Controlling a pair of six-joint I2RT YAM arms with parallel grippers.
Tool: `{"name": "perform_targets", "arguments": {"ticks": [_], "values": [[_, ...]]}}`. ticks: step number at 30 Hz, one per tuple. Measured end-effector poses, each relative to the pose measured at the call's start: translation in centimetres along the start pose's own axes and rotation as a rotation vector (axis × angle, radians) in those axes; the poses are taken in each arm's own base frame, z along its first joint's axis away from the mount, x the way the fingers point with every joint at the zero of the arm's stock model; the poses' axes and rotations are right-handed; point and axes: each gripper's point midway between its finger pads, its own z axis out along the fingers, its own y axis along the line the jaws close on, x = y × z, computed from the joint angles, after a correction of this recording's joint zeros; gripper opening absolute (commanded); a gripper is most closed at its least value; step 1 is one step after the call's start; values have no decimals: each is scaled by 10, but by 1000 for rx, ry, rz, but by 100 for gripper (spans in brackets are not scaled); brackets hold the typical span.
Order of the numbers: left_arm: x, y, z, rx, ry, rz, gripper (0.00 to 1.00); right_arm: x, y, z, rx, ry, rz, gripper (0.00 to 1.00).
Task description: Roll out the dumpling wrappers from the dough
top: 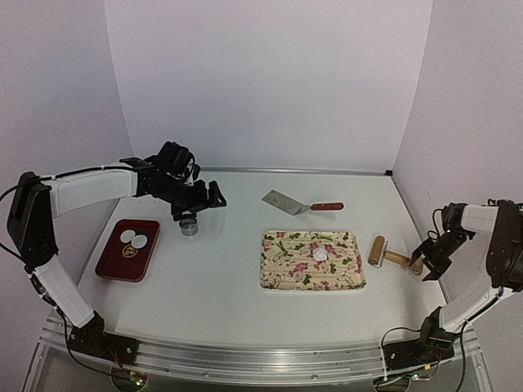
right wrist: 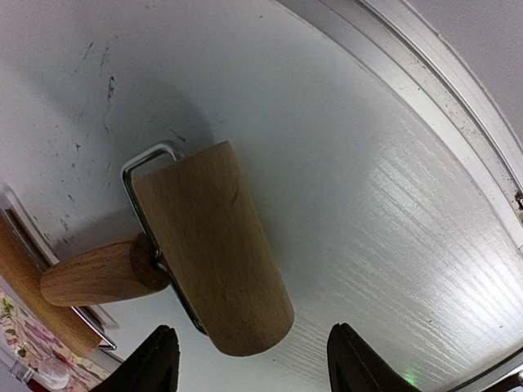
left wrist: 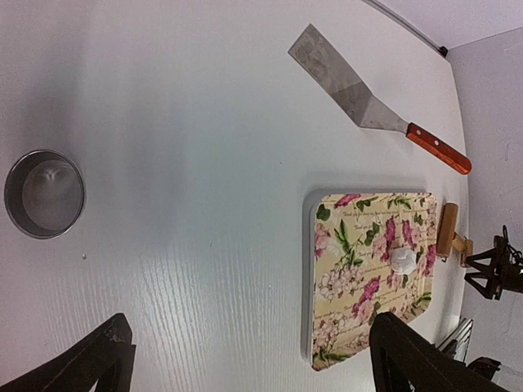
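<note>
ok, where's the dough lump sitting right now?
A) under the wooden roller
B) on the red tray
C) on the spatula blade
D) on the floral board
D: the white dough lump lies near the middle of the floral board, clear of the other tools.

Two dumpling wrappers (top: 127,236), thin flat white discs, lie close side by side at the far end of the red tray (top: 114,265) on the table's left. The dough (top: 319,255), a small white lump, sits mid-way on the flowered board (top: 286,273)
</note>
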Motion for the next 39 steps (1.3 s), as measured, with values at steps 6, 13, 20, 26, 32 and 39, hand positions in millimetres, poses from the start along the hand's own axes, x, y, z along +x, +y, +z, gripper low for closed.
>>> {"name": "perform_targets", "arguments": {"ticks": [6,13,20,26,32,39], "values": [[3,0,-10,0,-1,1,100,-14,-2,-6,27,-45,-23,49],[4,0,-13,-1,1,1,100,-37,6,-3,44,-59,-72,49],[4,0,-13,-1,1,0,100,-36,6,11,54,-9,-105,49],[4,0,-13,-2,1,-1,100,-34,8,15,40,9,-121,45],[4,0,-13,-3,0,-4,100,-32,12,24,15,43,-128,43],[3,0,-13,-1,0,-5,100,-31,18,24,-18,52,-141,3]]}}
